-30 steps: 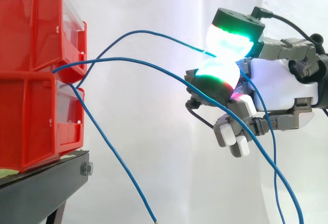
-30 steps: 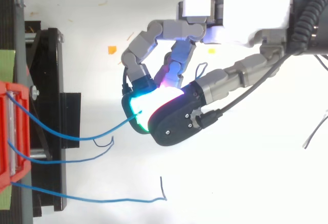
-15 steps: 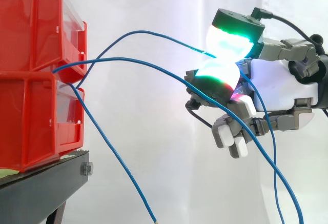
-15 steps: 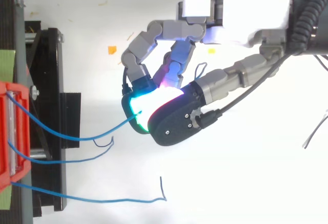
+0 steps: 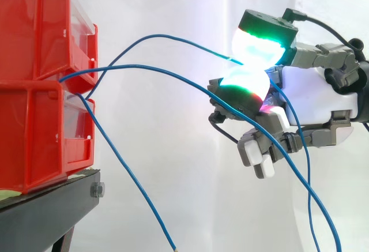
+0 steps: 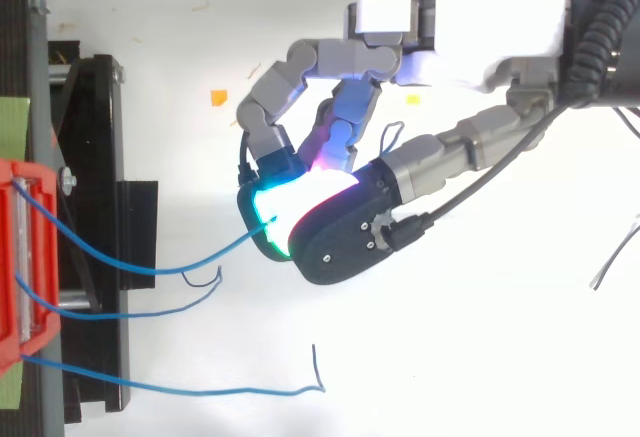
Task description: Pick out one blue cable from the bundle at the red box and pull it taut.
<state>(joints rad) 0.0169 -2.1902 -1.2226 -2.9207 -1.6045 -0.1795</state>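
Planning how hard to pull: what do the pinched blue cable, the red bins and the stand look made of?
The blue cable: likely thin wire in smooth plastic insulation; it holds soft arcs. The red bins: glossy moulded plastic, with highlights and ribs. The stand: probably black-painted metal; a bolt shows.

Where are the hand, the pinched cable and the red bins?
hand (image 5: 314, 93): side view, white palm shell.
pinched cable (image 5: 158, 34): side view, top of its arc.
red bins (image 5: 34, 30): side view, upper bin's side wall.

Hand (image 5: 314, 99) in from right, green-glowing pads (image 5: 259, 47) pinching blue cable (image 5: 164, 35), remaining fingers (image 5: 260, 151) curled
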